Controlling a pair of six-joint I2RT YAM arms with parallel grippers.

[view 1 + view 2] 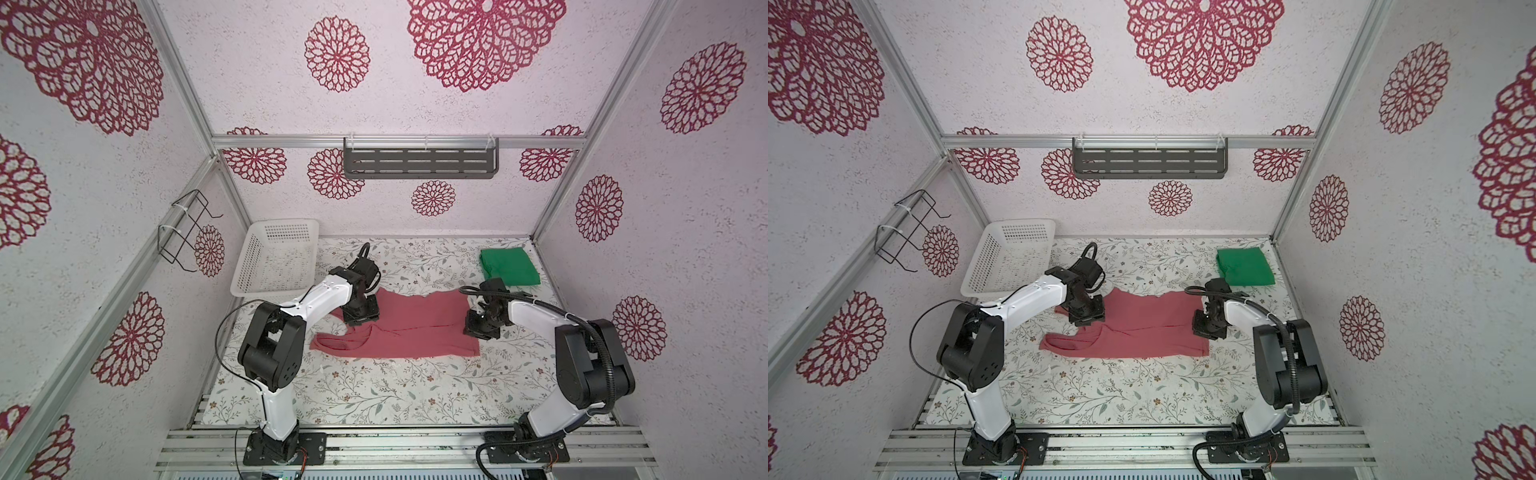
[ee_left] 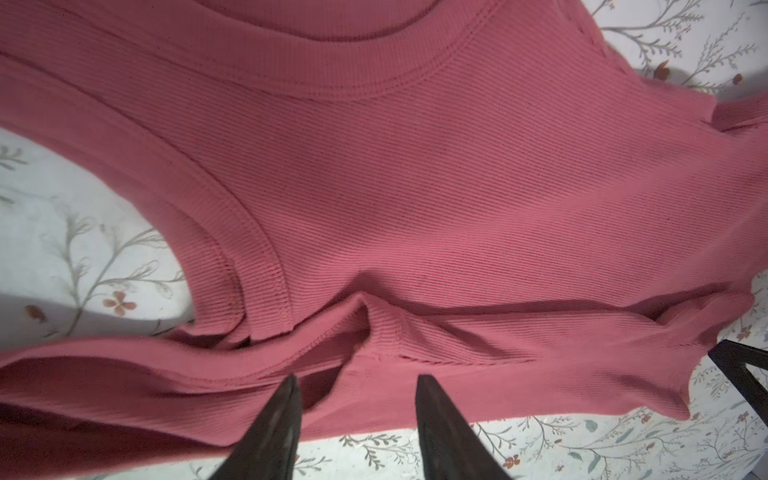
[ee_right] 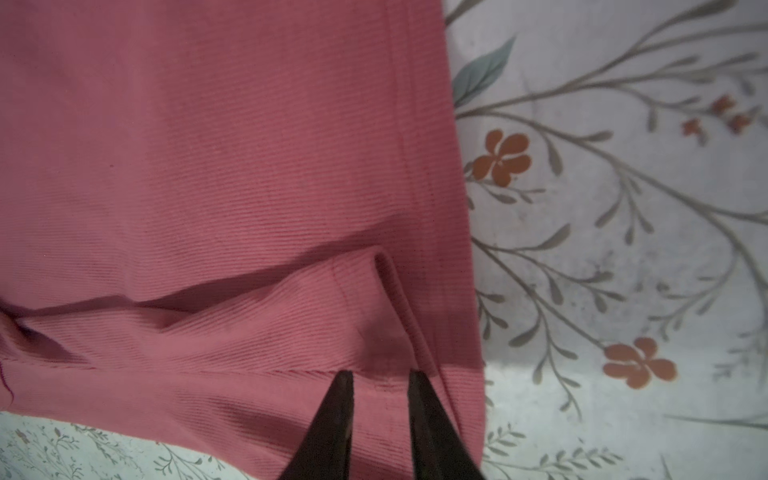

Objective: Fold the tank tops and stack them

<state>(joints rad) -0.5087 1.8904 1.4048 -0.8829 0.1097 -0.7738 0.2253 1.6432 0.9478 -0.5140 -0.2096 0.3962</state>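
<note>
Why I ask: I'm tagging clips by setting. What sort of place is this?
Probably a robot test cell dressed as a home laundry corner: flower-patterned panels on an aluminium frame, a left arm and right arm bolted to a front rail, and a floral-covered table with a white basket and pink tank top.

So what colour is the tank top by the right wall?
Bright green; that tank top shows best in a top view.
</note>
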